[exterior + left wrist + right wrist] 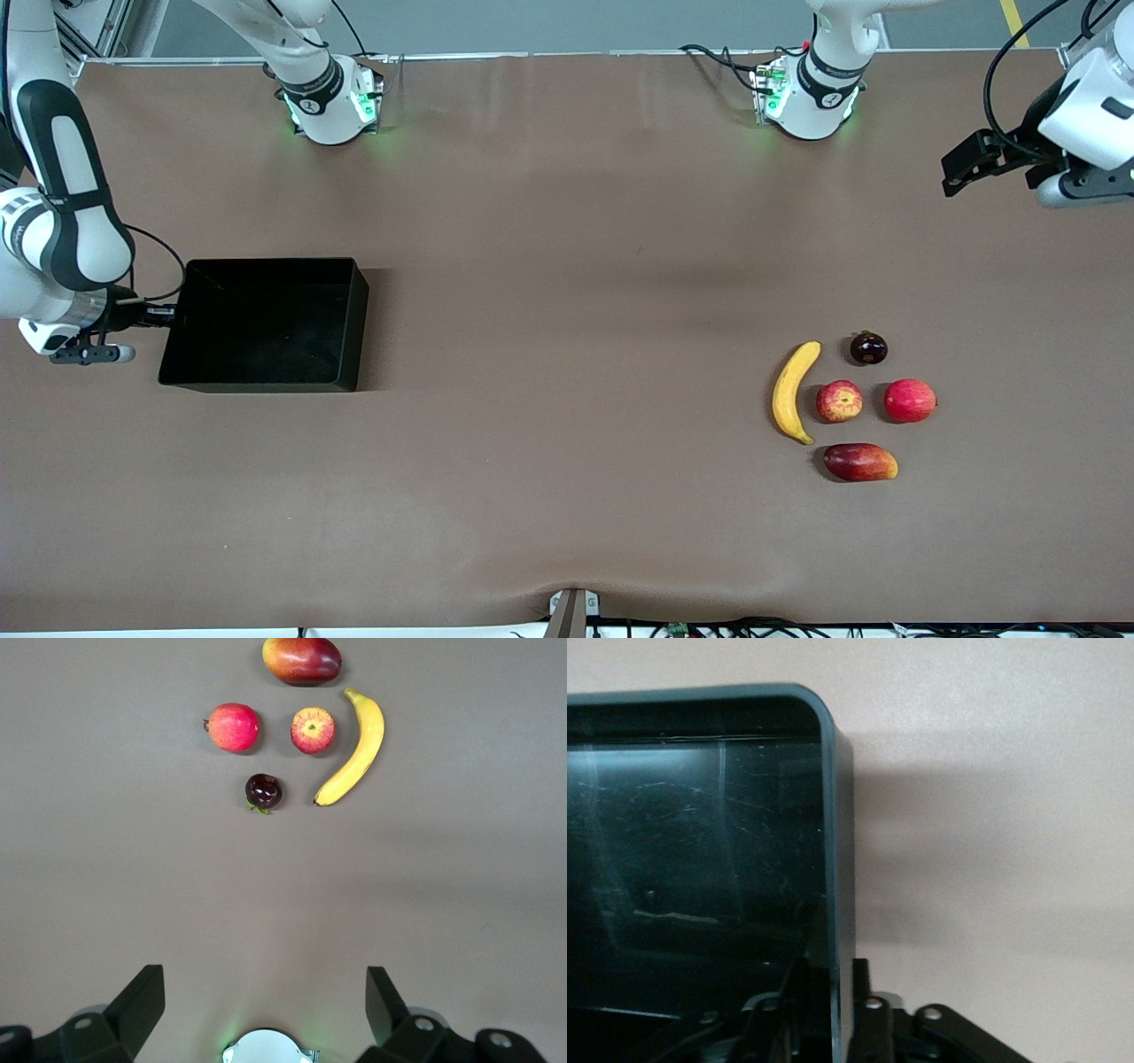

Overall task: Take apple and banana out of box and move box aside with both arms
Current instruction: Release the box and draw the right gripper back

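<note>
The black tray [266,328] stands toward the right arm's end of the table and holds nothing. My right gripper [173,314] is opening at its end wall, one finger inside and one outside, as the right wrist view [838,967] shows on the tray [700,859]. The yellow banana [793,390] and the streaked apple [839,400] lie side by side toward the left arm's end. My left gripper [961,173] is open and empty, up over bare table, apart from the fruits. Its wrist view [264,979] shows the banana [359,749] and the apple [313,730].
A plain red round fruit [910,400] lies beside the apple. A red-orange mango [860,462] lies nearer the front camera, and a small dark purple fruit [868,347] farther from it. Brown table stretches between the tray and the fruits.
</note>
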You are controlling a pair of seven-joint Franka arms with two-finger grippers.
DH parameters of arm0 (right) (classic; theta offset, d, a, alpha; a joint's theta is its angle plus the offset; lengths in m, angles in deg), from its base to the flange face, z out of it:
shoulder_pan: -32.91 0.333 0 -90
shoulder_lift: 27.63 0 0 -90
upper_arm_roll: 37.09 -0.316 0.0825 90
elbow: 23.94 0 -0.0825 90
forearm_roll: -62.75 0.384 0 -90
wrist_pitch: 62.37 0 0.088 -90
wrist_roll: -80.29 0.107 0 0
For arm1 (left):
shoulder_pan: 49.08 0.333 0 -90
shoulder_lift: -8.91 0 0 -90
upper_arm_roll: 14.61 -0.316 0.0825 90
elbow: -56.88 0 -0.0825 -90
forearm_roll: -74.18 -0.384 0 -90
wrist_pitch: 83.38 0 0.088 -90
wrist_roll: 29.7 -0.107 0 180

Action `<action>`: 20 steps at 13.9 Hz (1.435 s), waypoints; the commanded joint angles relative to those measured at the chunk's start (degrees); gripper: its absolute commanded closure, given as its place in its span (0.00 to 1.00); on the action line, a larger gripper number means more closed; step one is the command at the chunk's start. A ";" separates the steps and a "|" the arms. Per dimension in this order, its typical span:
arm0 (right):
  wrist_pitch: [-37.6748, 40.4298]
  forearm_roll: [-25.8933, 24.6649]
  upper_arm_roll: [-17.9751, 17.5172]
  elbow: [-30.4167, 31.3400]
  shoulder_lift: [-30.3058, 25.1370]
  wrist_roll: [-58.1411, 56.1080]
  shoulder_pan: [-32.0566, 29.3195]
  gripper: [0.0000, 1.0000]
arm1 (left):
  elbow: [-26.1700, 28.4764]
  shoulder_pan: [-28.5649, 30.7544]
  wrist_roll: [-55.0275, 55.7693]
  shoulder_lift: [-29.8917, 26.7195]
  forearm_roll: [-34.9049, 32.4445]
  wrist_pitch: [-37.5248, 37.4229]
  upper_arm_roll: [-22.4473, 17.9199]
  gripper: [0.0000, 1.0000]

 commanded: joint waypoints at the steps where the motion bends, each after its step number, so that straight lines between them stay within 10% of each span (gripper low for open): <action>1: 11.58 -0.08 -0.83 -10.07 0.40 -1.90 -0.55 0.00 | 1.82 -0.23 -1.48 -1.85 1.66 0.97 -0.73 0.00; 8: 17.44 0.53 -1.00 -27.94 0.57 -1.21 6.40 0.00 | 3.13 0.48 -5.08 -4.83 1.66 -0.53 -0.90 0.00; 20: 40.61 -2.62 -1.09 -28.48 -17.07 18.20 14.22 0.00 | 8.59 2.85 -9.13 -8.81 3.58 4.49 -1.26 0.00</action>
